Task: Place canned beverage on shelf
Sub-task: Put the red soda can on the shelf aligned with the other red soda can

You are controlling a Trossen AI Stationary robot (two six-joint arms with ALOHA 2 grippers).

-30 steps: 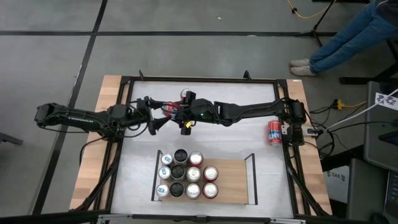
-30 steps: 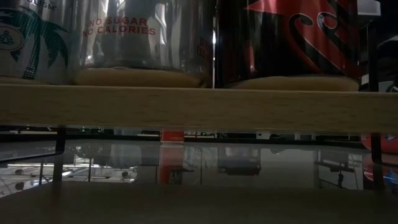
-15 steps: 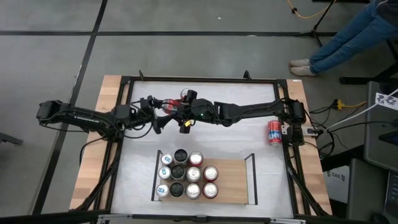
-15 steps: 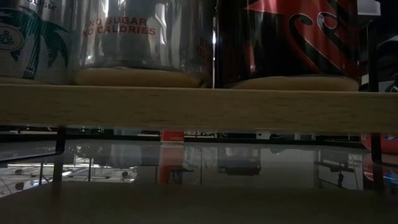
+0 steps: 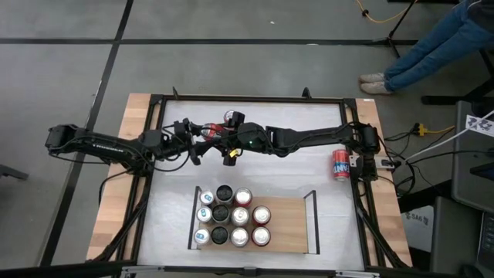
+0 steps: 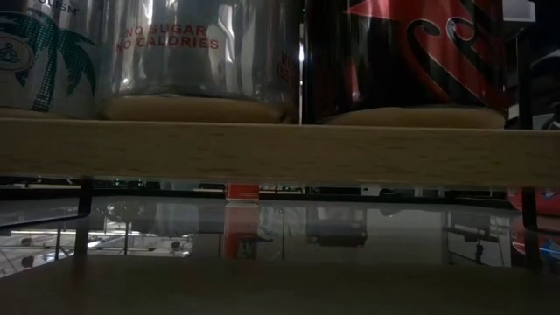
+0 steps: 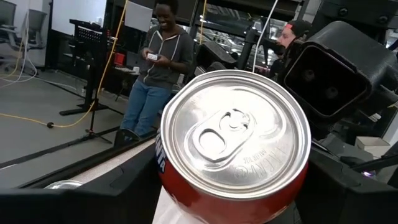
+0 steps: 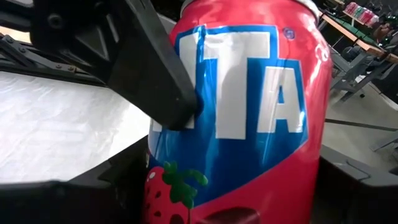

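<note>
My left gripper [image 5: 202, 133] has crept in over the last second and now seems to pinch the red can [image 5: 229, 117] that my right gripper [image 5: 230, 133] pinches too, a handover well behind the shelf [image 5: 289, 224].

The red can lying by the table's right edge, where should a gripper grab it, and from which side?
Take the red can mid-body, coming straight down from above, fingers closing across its round wall. It lies on its side, so the long curved flank faces up and its ends face sideways.
</note>
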